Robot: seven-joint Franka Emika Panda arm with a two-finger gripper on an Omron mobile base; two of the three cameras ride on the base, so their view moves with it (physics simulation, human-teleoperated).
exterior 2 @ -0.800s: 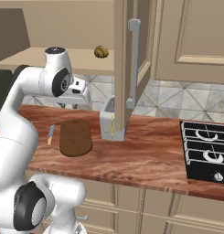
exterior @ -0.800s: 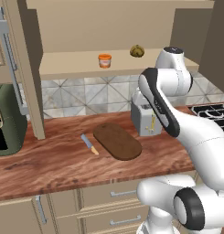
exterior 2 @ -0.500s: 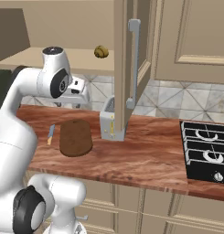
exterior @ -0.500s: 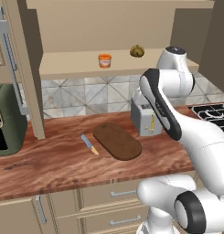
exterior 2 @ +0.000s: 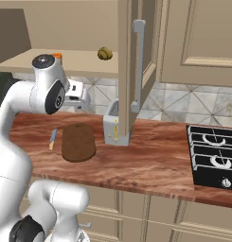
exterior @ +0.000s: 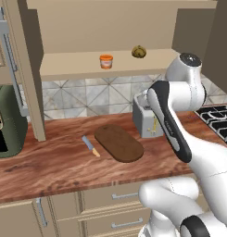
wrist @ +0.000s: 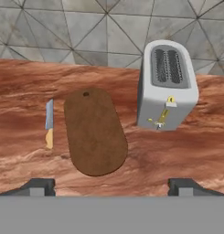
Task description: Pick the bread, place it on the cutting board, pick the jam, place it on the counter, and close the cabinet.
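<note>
The bread (exterior: 139, 52) (exterior 2: 105, 53) is an olive-brown bun on the open cabinet's shelf (exterior: 78, 69). To its left on that shelf stands the small orange jam (exterior: 105, 61) jar. The dark oval cutting board (exterior: 118, 142) (exterior 2: 78, 142) (wrist: 95, 132) lies bare on the reddish counter (exterior: 50, 166). My gripper (wrist: 111, 186) hangs well above the board and looks down at it, open, with nothing between its fingertips (wrist: 38, 186). In the right base view the hand (exterior 2: 75, 93) sits below shelf height, left of the bread.
A knife (exterior: 91, 146) (wrist: 49, 123) lies just left of the board, and a grey toaster (exterior: 145, 121) (wrist: 168, 87) stands to its right. Open cabinet doors (exterior: 22, 69) (exterior 2: 131, 66) jut out. A green appliance (exterior: 6, 125) stands far left, a stove (exterior 2: 214, 156) far right.
The arm's upper joints have shifted slightly and the hand has drifted a little left in the right base view. Bread, jam and board have not moved.
</note>
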